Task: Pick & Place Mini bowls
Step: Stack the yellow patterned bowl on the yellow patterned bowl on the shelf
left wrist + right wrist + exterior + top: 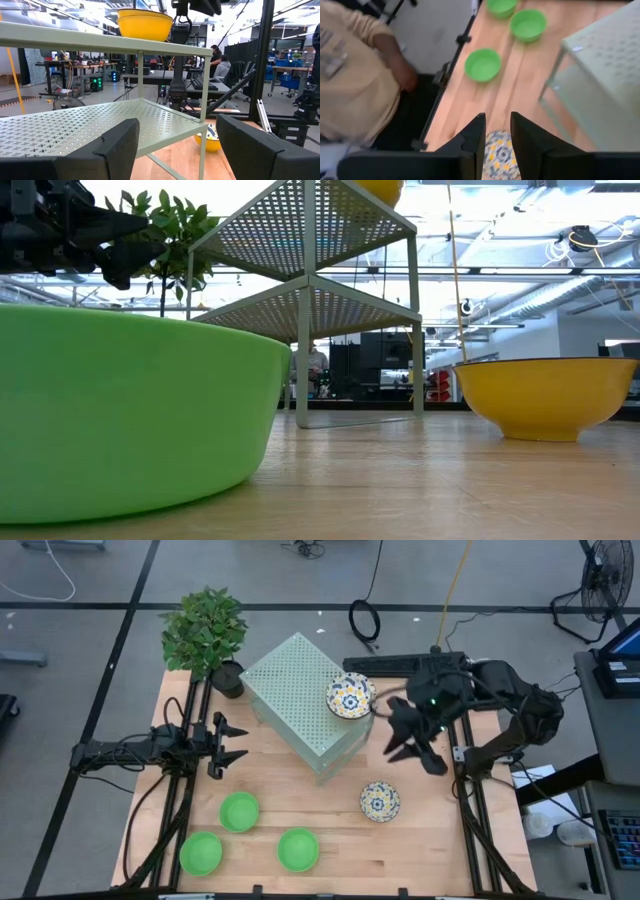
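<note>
We've got the right gripper (412,736) up in the air off the right side of the perforated box (300,700), fingers narrow w/ only a slim gap and nothing between them. In its wrist view a floral bowl (499,152) on the worktop (330,875) shows through that gap, so we judge the step in hand is going down for it.

Task things: one floral stack (350,696) sits on the box's top, at its right edge. The lone floral bowl lies on the worktop toward the near right. Three green bowls (239,811) cluster near the near-left corner.

To do it well, we'd widen the fingers first, drop straight, straddle one rim wall, not the whole bowl, then close gently.

The left gripper (233,741) waits at the left edge, fingers wide, empty.
</note>
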Robot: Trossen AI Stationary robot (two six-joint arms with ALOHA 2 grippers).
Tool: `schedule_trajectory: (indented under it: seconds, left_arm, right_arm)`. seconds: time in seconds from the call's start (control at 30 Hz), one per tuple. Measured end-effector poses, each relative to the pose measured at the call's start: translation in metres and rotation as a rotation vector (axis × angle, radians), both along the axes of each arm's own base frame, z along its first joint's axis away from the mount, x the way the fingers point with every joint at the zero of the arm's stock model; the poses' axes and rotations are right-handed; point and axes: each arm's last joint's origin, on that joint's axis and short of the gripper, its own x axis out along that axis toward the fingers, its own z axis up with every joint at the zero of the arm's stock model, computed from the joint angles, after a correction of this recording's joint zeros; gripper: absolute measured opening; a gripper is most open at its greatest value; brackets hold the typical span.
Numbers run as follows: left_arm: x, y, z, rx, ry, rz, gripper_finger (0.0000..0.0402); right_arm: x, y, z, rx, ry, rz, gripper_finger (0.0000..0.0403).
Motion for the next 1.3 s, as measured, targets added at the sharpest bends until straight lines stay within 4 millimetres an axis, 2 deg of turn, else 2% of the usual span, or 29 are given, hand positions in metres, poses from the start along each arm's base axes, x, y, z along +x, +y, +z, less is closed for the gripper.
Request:
schedule_trajectory:
  seconds: [0.17, 0.3, 0.43, 0.57, 0.7, 1.03, 1.17, 1.3]
  left_arm:
    - [0.000, 0.000, 0.000, 0.000, 0.000, 0.000, 0.0269]
    - [0.000, 0.000, 0.000, 0.000, 0.000, -0.002, 0.0269]
    - [0.000, 0.000, 0.000, 0.001, 0.000, -0.003, 0.0269]
    - [0.000, 0.000, 0.000, 0.001, 0.000, -0.004, 0.0269]
    - [0.000, 0.000, 0.000, 0.001, 0.000, -0.004, 0.0269]
    - [0.000, 0.000, 0.000, 0.001, 0.000, -0.005, 0.0269]
    - [0.000, 0.000, 0.000, 0.001, 0.000, -0.005, 0.0269]
    - [0.000, 0.000, 0.000, 0.001, 0.000, -0.005, 0.0269]
  right_arm:
    - [-0.015, 0.016, 0.009, -0.071, -0.069, 0.016, 0.0065]
    - [-0.033, 0.020, 0.017, -0.091, -0.158, 0.017, 0.0058]
    - [-0.043, 0.024, 0.005, -0.065, -0.270, 0.044, 0.0057]
    - [-0.052, 0.024, -0.037, -0.060, -0.316, 0.057, 0.0056]
    - [-0.070, 0.019, -0.083, -0.057, -0.340, 0.049, 0.0056]
    - [-0.116, 0.008, -0.169, 0.008, -0.627, 0.026, 0.0055]
    - [-0.123, 0.006, -0.203, 0.058, -0.710, 0.004, 0.0054]
    - [-0.122, 0.006, -0.235, 0.083, -0.750, -0.006, 0.0054]
